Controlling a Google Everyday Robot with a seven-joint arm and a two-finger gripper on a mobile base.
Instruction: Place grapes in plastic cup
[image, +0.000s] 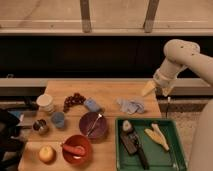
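So, the gripper (156, 90) hangs in the air off the far right corner of the table (110, 92), at the end of the white arm (181, 56) that comes in from the right. It's open, and I can't make out anything in it.

The grapes (74, 100) are way over on the far left part of the table, a small dark reddish bunch lying flat on the wood. They sit between a white cup (46, 102) on their left and a little blue object (92, 105) on their right. The blue plastic cup (58, 119) stands upright just nearer than the grapes and a bit to the left, close to them but not touching. A shiny metal cup (40, 126) is right beside it on the left.

Nearer still, there's a purple bowl (93, 125) with a utensil resting in it, a red bowl (77, 148) with something reddish-orange inside, and an apple (46, 153) at the near left corner. A crumpled light blue cloth (131, 105) lies toward the far right of the table, nearer than the gripper and to its left. A green tray (172, 150) takes up the near right corner, holding a yellowish thing and some dark items I can't identify.

The gripper and the grapes are well apart, on opposite sides of the table.
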